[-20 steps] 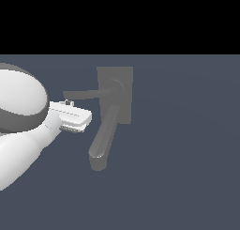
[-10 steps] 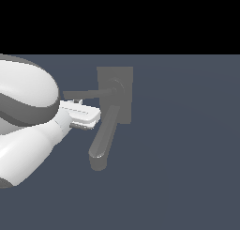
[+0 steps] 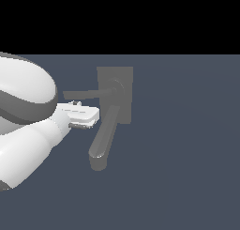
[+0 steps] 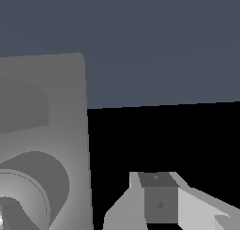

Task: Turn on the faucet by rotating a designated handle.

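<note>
The grey faucet has a rectangular base plate [image 3: 123,81], a round hub and a thick tubular spout [image 3: 104,137] that runs down toward the front. The handle [image 3: 83,94] is a thin flat lever that sticks out from the hub toward the exterior view's left. My white gripper [image 3: 92,115] sits just below the handle and to the left of the spout. Its fingers are hidden in the exterior view. The wrist view shows the base plate [image 4: 51,116] close up, the hub [image 4: 28,191] and one finger [image 4: 159,203]. The other finger is out of view.
The faucet stands on a flat dark blue-grey floor [image 3: 187,154]. My bulky white arm [image 3: 23,130] fills the exterior view's left side.
My gripper has moved toward the exterior view's right, closer to the spout and under the handle. The handle and spout have not moved.
</note>
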You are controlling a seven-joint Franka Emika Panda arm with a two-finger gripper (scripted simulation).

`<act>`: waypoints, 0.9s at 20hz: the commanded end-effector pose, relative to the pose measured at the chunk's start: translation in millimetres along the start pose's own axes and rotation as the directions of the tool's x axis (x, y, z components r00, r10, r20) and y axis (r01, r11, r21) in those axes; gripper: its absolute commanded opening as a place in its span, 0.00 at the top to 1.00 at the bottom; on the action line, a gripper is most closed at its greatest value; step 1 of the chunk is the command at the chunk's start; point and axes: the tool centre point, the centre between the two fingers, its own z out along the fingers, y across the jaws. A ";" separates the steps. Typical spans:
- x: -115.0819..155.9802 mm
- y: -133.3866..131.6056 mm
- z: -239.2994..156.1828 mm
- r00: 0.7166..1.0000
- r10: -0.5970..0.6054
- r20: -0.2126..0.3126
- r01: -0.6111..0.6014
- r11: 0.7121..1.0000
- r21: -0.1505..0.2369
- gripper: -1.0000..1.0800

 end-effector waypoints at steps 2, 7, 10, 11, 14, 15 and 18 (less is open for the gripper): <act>5.9 2.6 -2.6 1.000 -0.022 -0.010 0.022 1.000 -0.014 1.00; 7.0 2.9 -3.1 1.000 -0.026 -0.011 0.026 1.000 -0.017 1.00; -1.7 4.0 -3.0 1.000 -0.025 -0.011 0.025 1.000 -0.016 1.00; -5.9 4.6 -2.9 1.000 -0.025 -0.011 0.025 1.000 -0.016 1.00; -18.7 6.4 -2.9 1.000 -0.025 -0.011 0.025 1.000 -0.016 1.00; -22.7 7.1 -2.8 1.000 -0.025 -0.011 0.025 1.000 -0.016 1.00; -35.6 8.9 -2.7 1.000 -0.025 -0.011 0.025 1.000 -0.016 1.00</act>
